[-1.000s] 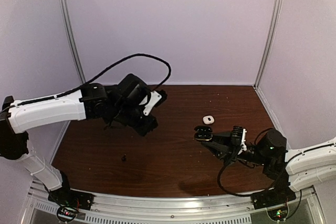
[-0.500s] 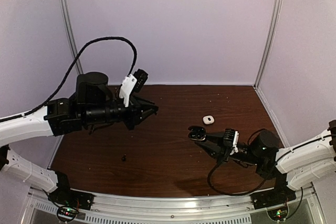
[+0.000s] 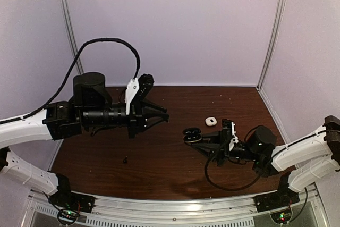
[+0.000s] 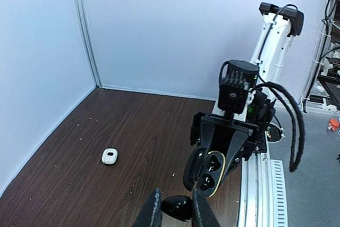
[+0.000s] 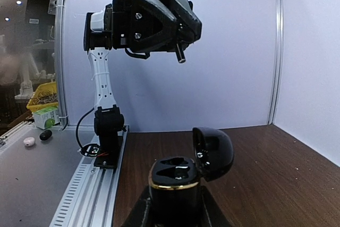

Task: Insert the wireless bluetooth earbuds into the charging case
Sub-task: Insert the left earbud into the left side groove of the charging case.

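Observation:
My right gripper is shut on a glossy black charging case with a gold rim. It holds the case above the table with the lid hinged open. In the right wrist view the case sits upright between my fingers, and both sockets look empty. My left gripper points right toward the case, a short gap away. In the left wrist view it is shut on a small black earbud, just short of the open case. A small white case lies on the table behind the black one.
A tiny dark piece lies on the brown table at the front left. White walls enclose the back and sides. A metal rail runs along the near edge. The white case also shows in the left wrist view.
My left gripper has swung up from the table and now points right toward the case. My right gripper has carried the open case leftward toward it.

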### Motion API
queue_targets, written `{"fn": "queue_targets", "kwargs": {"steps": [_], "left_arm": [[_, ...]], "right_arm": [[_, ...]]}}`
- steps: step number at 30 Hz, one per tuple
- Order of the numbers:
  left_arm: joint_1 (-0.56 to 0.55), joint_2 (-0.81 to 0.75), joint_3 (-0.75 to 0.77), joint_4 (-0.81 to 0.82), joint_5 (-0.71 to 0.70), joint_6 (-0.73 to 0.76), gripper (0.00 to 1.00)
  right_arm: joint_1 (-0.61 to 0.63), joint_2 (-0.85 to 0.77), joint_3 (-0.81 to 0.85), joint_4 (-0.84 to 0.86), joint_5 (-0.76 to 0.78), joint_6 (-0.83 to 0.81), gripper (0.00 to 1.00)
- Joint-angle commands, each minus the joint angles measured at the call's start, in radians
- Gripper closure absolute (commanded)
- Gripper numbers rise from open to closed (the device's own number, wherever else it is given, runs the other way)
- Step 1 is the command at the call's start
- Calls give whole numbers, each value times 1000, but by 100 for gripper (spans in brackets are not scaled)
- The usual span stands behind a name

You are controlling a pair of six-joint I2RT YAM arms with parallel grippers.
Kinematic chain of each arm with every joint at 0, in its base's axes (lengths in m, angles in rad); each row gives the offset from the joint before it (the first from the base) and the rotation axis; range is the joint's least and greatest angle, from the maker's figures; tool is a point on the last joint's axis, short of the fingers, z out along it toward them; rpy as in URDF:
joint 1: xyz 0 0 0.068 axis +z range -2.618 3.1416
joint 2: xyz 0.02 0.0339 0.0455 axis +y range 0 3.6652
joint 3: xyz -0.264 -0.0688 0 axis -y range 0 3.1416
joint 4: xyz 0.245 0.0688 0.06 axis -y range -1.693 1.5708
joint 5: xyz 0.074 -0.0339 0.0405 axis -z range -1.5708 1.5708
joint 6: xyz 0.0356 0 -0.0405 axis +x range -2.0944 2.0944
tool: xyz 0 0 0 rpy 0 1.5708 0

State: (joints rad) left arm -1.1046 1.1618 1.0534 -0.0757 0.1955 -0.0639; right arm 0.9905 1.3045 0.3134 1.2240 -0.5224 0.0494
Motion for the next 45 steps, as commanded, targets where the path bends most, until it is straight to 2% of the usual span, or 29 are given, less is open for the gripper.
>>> {"fn": "queue_targets", "kwargs": {"steps": [1,24,45], "left_arm": [[-18,-3,-1,62,94,52,94],[-95,119,45,55,90,119,97],[-100,148,72,4,36,148,98]], "right_arm": [[-23,37,33,115,-103,146,100],[-23,86,64,140,-120,173,100],[-20,97,70,142,-137,175,100]]}}
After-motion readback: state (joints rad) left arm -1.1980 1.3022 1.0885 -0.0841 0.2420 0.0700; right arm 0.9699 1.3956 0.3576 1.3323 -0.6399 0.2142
